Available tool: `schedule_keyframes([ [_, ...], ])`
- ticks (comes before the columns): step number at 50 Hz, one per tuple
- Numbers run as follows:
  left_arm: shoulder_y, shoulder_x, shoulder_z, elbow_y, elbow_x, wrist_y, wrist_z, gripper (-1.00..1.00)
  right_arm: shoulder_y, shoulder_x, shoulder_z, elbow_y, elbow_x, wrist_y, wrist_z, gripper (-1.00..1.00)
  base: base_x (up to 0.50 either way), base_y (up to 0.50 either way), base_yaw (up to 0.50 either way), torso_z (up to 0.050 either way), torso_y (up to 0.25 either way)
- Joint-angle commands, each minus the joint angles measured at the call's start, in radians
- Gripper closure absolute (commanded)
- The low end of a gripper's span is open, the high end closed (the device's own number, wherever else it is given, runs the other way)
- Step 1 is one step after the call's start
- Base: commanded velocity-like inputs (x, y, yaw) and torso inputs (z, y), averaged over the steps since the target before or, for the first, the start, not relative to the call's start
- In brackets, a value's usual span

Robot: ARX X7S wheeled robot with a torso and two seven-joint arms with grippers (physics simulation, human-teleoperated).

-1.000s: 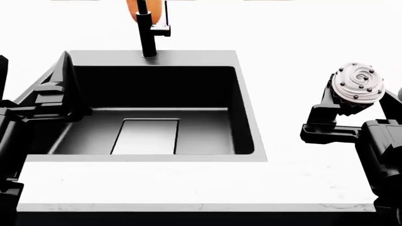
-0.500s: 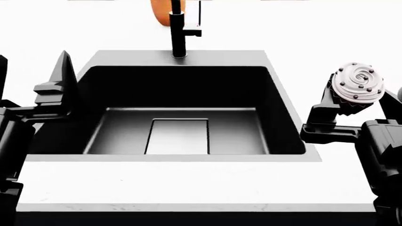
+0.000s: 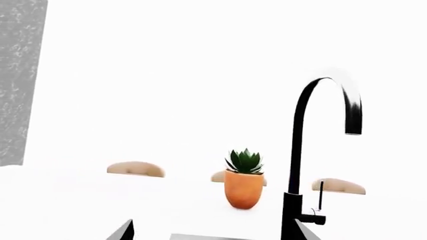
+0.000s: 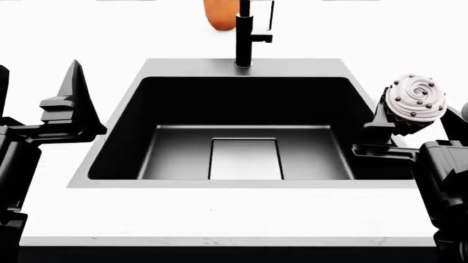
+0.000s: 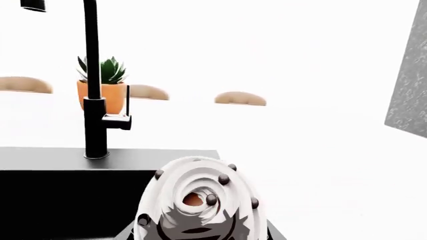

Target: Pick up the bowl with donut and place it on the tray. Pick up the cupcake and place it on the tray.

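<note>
I have the cupcake (image 4: 415, 102) clamped in my right gripper (image 4: 395, 123), lifted clear of the worktop (image 4: 219, 211) and hanging over the right-hand rim of the sink (image 4: 245, 120). From the right wrist camera the white swirl of frosting with its dark beads fills the lower middle of the picture (image 5: 200, 200), with the black basin behind it and the tap (image 5: 93, 80) standing on the sink's back rim. A potted plant (image 5: 103, 87) in an orange pot sits behind the tap near the worktop's back edge. My left gripper (image 4: 69, 109) is raised beside the sink's left rim, over the white worktop; it holds nothing, and from the single pointed finger I can see in the head camera I cannot tell whether its jaws are apart or together. The left wrist camera looks across the back of the sink toward the curved tap (image 3: 313, 160) and the plant (image 3: 244, 180).
</note>
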Motion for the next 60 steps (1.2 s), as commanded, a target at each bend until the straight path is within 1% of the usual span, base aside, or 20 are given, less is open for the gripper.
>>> schedule_keyframes([
  [1, -0.003, -0.002, 0.004, 0.001, -0.002, 0.000, -0.003, -1.00, -0.008, 0.003, 0.008, -0.004, -0.013, 0.007, -0.009, 1.00, 0.00, 0.34, 0.00, 0.000, 0.000],
  [18, 0.010, -0.005, -0.004, -0.001, -0.004, 0.011, 0.000, -1.00, 0.008, 0.000, 0.002, -0.003, -0.008, 0.015, -0.007, 1.00, 0.00, 0.33, 0.00, 0.000, 0.000],
  [40, 0.001, -0.008, 0.007, -0.002, -0.003, 0.010, -0.006, -1.00, -0.033, 0.004, 0.013, -0.005, -0.033, -0.006, -0.023, 1.00, 0.00, 0.33, 0.00, 0.000, 0.000],
  [60, -0.003, -0.014, 0.006, -0.001, -0.013, 0.012, -0.012, -1.00, -0.018, 0.004, 0.009, -0.008, -0.023, 0.001, -0.018, 1.00, 0.00, 0.33, 0.00, 0.000, 0.000],
])
